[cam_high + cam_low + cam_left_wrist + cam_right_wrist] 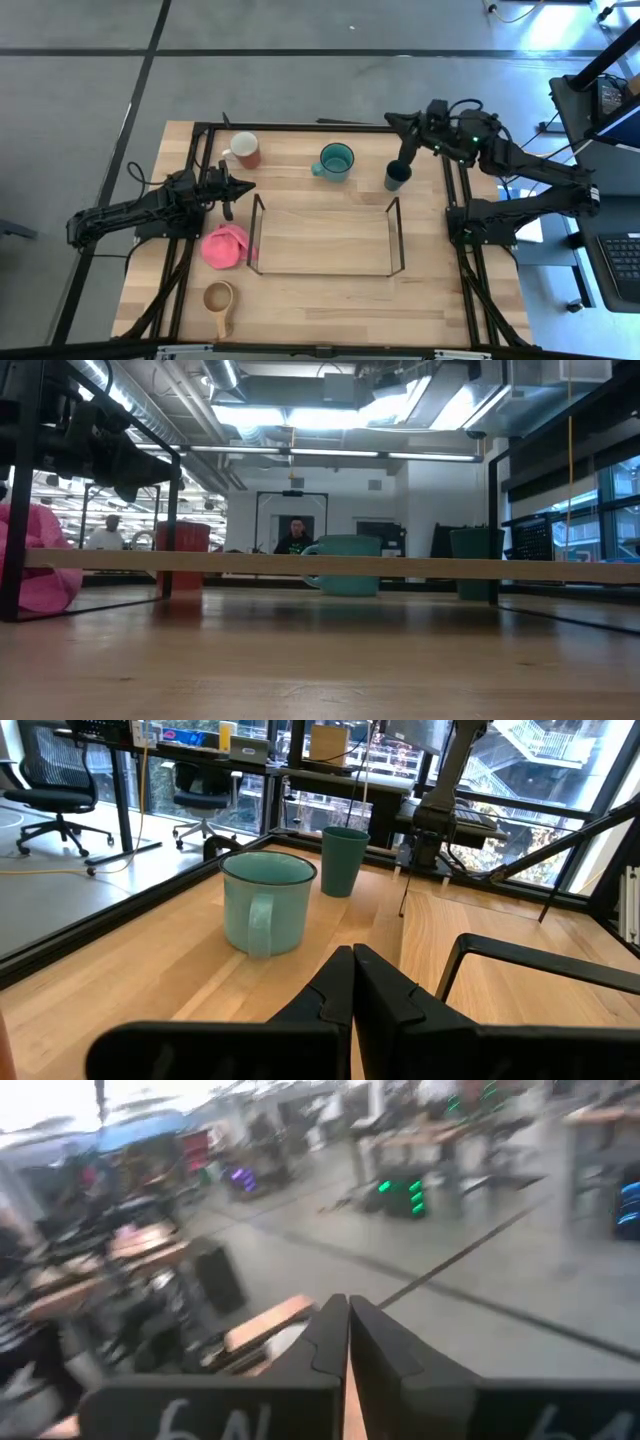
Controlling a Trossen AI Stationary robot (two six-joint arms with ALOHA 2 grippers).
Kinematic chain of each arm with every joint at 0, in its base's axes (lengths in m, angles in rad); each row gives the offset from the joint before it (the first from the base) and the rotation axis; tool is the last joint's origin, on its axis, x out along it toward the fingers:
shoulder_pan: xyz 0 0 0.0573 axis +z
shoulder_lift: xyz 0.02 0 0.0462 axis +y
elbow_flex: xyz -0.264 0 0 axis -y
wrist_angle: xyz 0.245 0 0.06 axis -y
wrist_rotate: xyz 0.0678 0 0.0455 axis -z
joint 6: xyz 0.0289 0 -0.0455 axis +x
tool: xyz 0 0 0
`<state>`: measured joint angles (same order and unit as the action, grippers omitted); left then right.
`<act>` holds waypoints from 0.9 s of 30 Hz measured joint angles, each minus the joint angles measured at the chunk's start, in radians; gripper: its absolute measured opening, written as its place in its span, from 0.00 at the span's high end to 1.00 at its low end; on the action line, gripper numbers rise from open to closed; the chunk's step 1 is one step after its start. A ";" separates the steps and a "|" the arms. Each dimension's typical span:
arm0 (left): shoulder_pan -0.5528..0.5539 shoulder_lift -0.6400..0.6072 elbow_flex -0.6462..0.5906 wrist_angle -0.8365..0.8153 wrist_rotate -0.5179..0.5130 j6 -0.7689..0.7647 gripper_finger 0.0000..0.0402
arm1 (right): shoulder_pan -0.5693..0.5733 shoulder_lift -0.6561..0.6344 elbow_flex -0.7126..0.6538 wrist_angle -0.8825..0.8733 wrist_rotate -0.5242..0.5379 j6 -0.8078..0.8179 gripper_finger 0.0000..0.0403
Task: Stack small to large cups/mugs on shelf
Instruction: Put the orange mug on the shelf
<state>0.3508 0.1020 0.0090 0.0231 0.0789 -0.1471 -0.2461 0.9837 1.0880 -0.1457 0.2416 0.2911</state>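
Overhead only, wooden cup (218, 298) apparently lies outside shelf (325, 240).

Three cups (336, 161) stand behind the shelf (325, 241); the wooden cup (219, 298) sits front-left.

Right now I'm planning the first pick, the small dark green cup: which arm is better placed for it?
Right. The right gripper is raised high, on the same side as the small dark green cup at the table's right rear; the left gripper is across the shelf, fingers shut.
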 joint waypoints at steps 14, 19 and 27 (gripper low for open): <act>0.000 0.000 0.000 0.000 0.000 0.000 1.00 | -0.002 0.102 0.041 0.017 -0.190 -0.007 0.96; 0.000 0.000 0.000 0.000 0.000 0.000 1.00 | -0.023 0.160 0.041 0.034 -0.191 0.020 0.96; 0.000 0.000 0.000 0.000 0.000 0.000 1.00 | -0.022 0.211 0.041 0.091 -0.192 0.192 0.96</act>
<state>0.3511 0.1020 0.0090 0.0231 0.0791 -0.1474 -0.2676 1.1949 1.1286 -0.0551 0.0493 0.4835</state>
